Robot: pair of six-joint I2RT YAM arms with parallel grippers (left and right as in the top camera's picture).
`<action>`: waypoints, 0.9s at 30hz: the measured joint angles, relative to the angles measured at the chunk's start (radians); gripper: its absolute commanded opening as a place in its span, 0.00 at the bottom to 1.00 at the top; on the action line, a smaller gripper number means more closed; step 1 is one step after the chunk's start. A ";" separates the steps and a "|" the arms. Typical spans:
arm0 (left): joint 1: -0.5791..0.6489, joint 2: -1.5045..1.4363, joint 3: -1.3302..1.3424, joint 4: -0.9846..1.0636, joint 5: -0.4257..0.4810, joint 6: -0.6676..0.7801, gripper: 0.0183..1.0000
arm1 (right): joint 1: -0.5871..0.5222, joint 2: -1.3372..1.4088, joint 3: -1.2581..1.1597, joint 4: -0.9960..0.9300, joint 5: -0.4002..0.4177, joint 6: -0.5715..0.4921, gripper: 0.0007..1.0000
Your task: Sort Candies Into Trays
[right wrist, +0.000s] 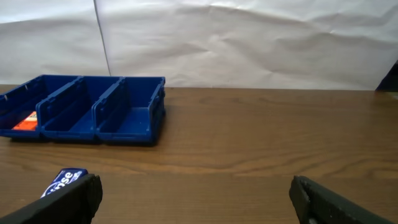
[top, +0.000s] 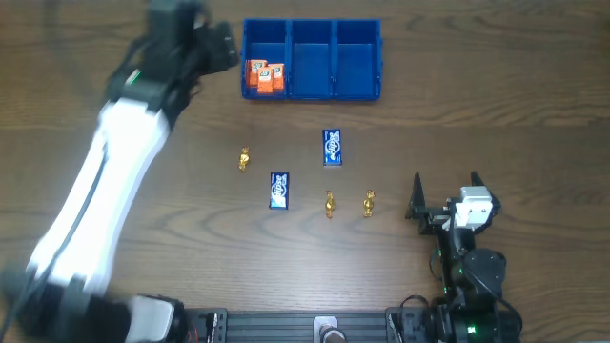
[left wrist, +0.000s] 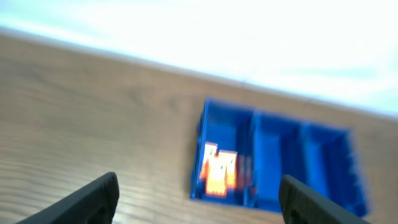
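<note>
The blue tray (top: 315, 93) sits by the tabletop's far edge, orange candies (top: 266, 78) in its left compartment. Left gripper (left wrist: 199, 202) and right gripper (right wrist: 198, 199) both gape wide.

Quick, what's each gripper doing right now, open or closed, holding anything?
Left gripper: open, holding nothing.
Right gripper: open, holding nothing.

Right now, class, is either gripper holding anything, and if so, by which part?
Nothing is held: the left gripper and the right gripper both stand open and empty.
</note>
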 measured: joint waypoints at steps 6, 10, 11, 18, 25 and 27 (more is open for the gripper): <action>0.011 -0.463 -0.318 0.192 -0.034 0.118 1.00 | 0.000 0.001 0.000 0.000 0.000 0.000 1.00; 0.051 -0.718 -0.567 0.320 -0.031 0.184 1.00 | 0.000 0.000 0.000 0.001 0.000 0.000 1.00; 0.064 -0.777 -0.621 0.341 -0.029 0.199 1.00 | 0.000 0.000 0.000 0.000 0.000 0.000 1.00; 0.163 -1.140 -0.941 0.411 0.031 0.248 1.00 | 0.000 0.000 0.000 0.000 0.000 -0.001 1.00; 0.170 -1.359 -1.195 0.415 0.065 0.253 1.00 | 0.000 0.000 0.000 0.000 0.000 -0.002 1.00; 0.170 -1.400 -1.249 0.418 0.072 0.252 1.00 | 0.000 0.000 0.000 0.000 0.000 -0.003 1.00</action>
